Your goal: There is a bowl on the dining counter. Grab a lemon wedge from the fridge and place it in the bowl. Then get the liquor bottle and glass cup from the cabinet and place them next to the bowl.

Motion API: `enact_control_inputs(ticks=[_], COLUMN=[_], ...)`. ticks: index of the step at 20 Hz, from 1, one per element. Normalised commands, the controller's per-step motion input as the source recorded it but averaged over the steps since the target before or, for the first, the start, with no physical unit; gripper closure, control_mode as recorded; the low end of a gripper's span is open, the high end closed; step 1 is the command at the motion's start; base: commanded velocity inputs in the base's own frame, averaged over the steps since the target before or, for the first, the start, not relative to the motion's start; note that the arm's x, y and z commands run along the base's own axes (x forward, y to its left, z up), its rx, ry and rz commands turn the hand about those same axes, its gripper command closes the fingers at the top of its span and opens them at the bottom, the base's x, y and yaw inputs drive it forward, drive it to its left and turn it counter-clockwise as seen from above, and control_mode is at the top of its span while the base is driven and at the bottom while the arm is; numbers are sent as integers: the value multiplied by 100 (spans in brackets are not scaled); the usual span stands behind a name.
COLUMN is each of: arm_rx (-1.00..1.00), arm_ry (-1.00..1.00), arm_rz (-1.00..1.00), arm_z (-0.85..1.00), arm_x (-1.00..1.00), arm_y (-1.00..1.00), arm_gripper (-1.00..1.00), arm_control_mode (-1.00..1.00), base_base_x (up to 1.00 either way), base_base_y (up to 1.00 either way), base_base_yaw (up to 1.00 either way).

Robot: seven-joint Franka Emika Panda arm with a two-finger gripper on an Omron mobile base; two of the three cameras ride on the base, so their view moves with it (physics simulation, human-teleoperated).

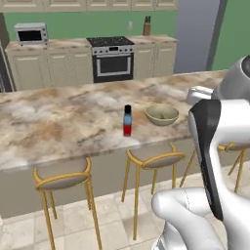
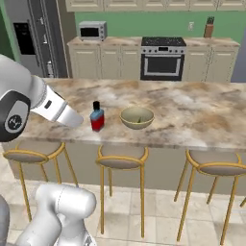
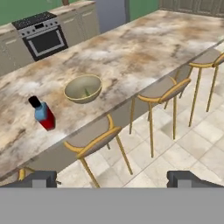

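I've got the gripper (image 3: 112, 178) spread wide and empty, its two dark tips apart at the bottom of the hand view, hanging off the near side of the bench above the yellow-framed stools (image 3: 94, 142) and the tiled floor. Long beige-brown marbled stone bench (image 1: 58, 122) already carries two of the task's things: the wide round olive-tan bowl with the pale yellowish-green inside (image 2: 137, 117) and the small squat bottle with blue shoulders, red lower body and black cap (image 2: 97, 116), upright just beside the bowl, near but apart. Reads as the bottle set down on purpose as the bowl's neighbour, close to the near edge so the arm reaches it. A tiny yellow-green sliver (image 3: 86, 92) shows in the bowl's bottom; I take it for the lemon wedge. My read: wedge and bottle done, glass cup left, so the empty open gripper fits heading off to fetch it. Grey fridge (image 2: 33, 33) stands at the back left, a door open.
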Motion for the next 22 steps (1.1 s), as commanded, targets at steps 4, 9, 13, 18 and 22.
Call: enact_control_inputs(ticks=[4, 9, 13, 18, 22], arm_rx=[0, 0, 0, 0, 0], arm_ry=[0, 0, 0, 0, 0], arm_rz=[0, 0, 0, 0, 0], arm_z=[0, 0, 0, 0, 0], arm_x=[0, 0, 0, 0, 0], arm_y=[0, 0, 0, 0, 0], arm_gripper=[-100, -100, -100, -100, -100], arm_control_mode=[100, 100, 100, 100, 100], base_base_x=[-17, -5, 0, 2, 26], base_base_y=[-30, -39, -55, -65, -75], base_base_yaw=[-55, -58, -57, -56, -48])
